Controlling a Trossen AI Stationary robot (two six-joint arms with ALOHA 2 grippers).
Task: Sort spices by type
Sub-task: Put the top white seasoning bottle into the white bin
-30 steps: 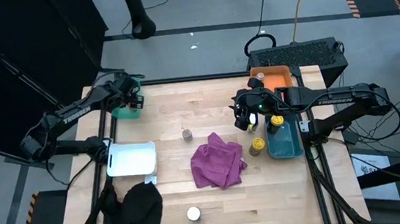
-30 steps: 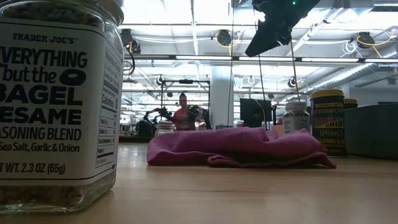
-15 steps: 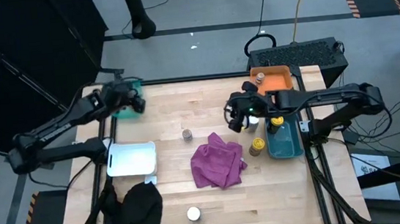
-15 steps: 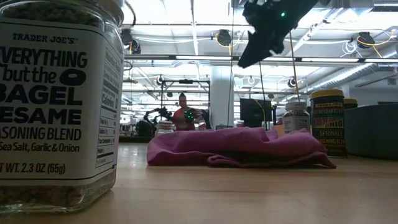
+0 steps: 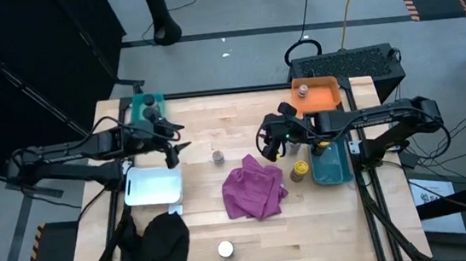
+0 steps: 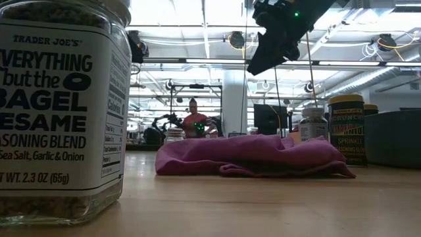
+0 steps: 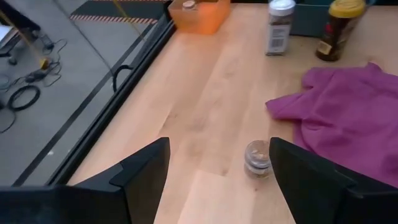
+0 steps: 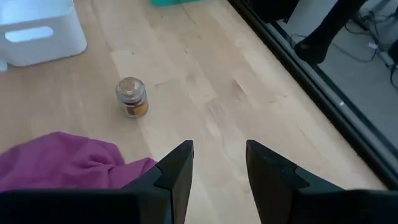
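— Spice jars are still all over the place, aren't they? How many look sorted to you?

— A few, I'd guess. Take the magenta cloth (image 5: pixel 254 191) as the middle. Off to its right, one jar with a yellow lid (image 5: pixel 323 141) stands in the blue tray (image 5: pixel 333 169), and beyond that a jar (image 5: pixel 302 90) sits in the orange tray (image 5: pixel 325 92). Far to the left, at the back corner, a dark-lidded one (image 5: pixel 149 99) is in the green tray (image 5: pixel 137 103).

— And what's left?

— One small jar (image 5: pixel 217 157) stands on bare wood just left of the cloth's back edge. A yellow-lidded jar (image 5: pixel 299 170) stands just right of the cloth, outside the blue tray. A white-lidded jar (image 5: pixel 225 249) is well in front of the cloth, near the table's front edge. The white tray (image 5: pixel 153 186) to the left looks empty. So I'd say roughly halfway.

— Are the arms carrying anything?

— No. The right gripper (image 5: pixel 266 148) hangs just behind the cloth's right corner, jaws apart by a modest gap, nothing between them. The left gripper (image 5: pixel 173 152) hovers between the green tray and the small jar, jaws spread wide, empty too. Both wrist cameras look towards that small jar.
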